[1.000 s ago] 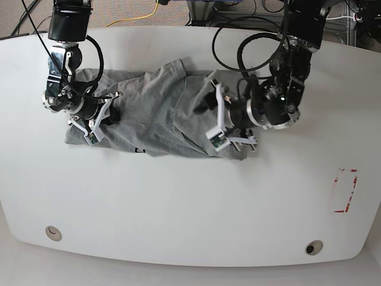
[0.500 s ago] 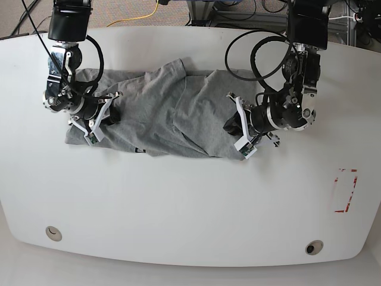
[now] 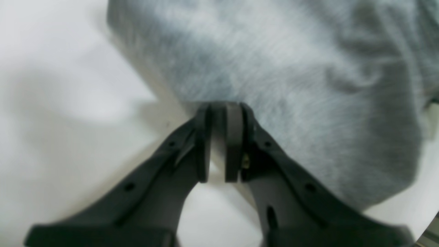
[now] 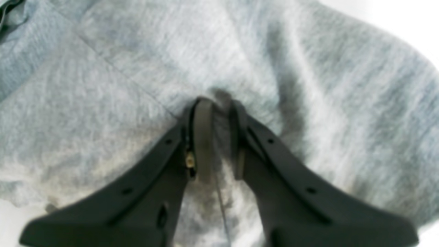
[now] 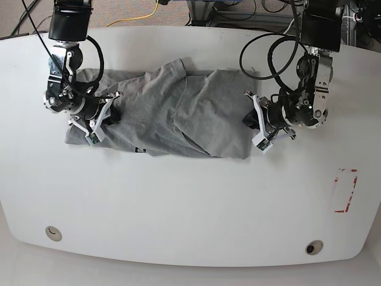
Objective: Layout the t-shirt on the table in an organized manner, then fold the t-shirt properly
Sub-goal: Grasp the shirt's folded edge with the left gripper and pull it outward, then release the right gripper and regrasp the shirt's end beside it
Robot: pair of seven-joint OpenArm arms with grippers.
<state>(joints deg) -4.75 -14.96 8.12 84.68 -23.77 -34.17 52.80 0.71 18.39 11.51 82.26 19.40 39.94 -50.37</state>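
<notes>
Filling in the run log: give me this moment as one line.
stage: spreading | left tool: shut near edge of heather-grey cotton t-shirt | right tool: shut on t-shirt fabric | shirt: bunched on white table

Both wrist views are soft on me right now. On the left wrist camera the t-shirt runs off the top and right edges, and the blur won't let me say whether the left gripper has cloth between its pads. The right gripper hides the fold under it. From the base view, the dark print at the hem is too small to read, and both arms are cut off at the top.
</notes>
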